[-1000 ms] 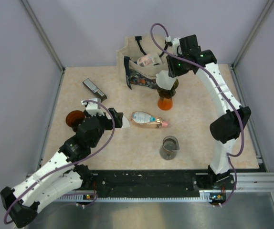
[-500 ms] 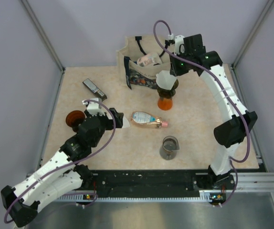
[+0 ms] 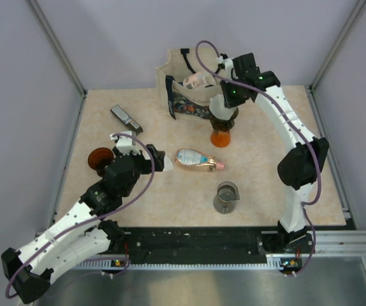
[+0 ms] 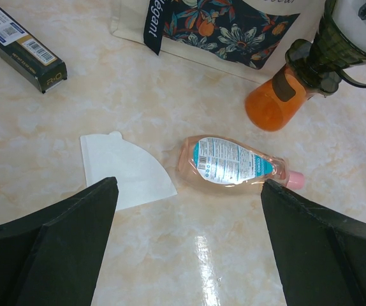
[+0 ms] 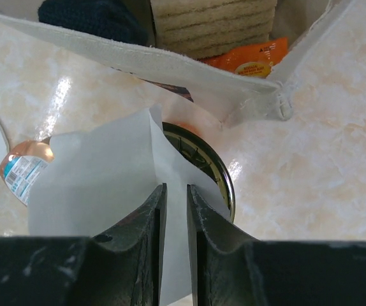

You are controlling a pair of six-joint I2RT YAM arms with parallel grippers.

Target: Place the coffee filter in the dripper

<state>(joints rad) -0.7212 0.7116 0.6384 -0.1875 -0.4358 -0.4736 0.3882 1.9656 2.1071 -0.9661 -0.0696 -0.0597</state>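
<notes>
The dark green dripper (image 5: 216, 167) sits on an orange carafe (image 3: 220, 136) in front of the tote bag. My right gripper (image 5: 175, 187) is right above it (image 3: 225, 107), its jaws nearly closed on a wall of a white coffee filter (image 5: 100, 172) that stands opened over the dripper's rim. A second flat white filter (image 4: 125, 169) lies on the table by my left gripper (image 4: 188, 185), which is open and empty above the table (image 3: 157, 159). From above, the right wrist hides part of the held filter.
A floral tote bag (image 3: 186, 95) with items stands just behind the dripper. A pink lotion bottle (image 3: 197, 159) lies mid-table, a glass beaker (image 3: 226, 196) nearer the front, a dark box (image 3: 125, 118) at left, and a brown round object (image 3: 99, 158) beside the left arm.
My right gripper lowered a little over the filter and stayed above the dripper. The left arm has not moved.
</notes>
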